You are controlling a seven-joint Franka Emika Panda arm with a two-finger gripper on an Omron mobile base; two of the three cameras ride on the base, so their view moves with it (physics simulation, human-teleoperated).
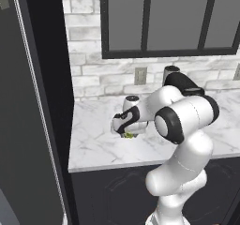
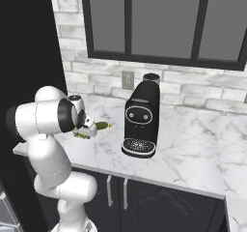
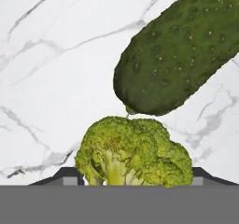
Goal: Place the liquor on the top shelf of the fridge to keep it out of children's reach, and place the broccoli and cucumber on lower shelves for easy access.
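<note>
I have the gripper (image 3: 133, 183) low over the marble counter (image 3: 51, 78), its jaws parted either side of the broccoli (image 3: 135, 155); whether they already pinch it I cannot tell. The cucumber (image 3: 179, 55) lies just beyond the floret, nearly touching. Closing off-centre could squeeze the floret out and nudge the cucumber.
</note>
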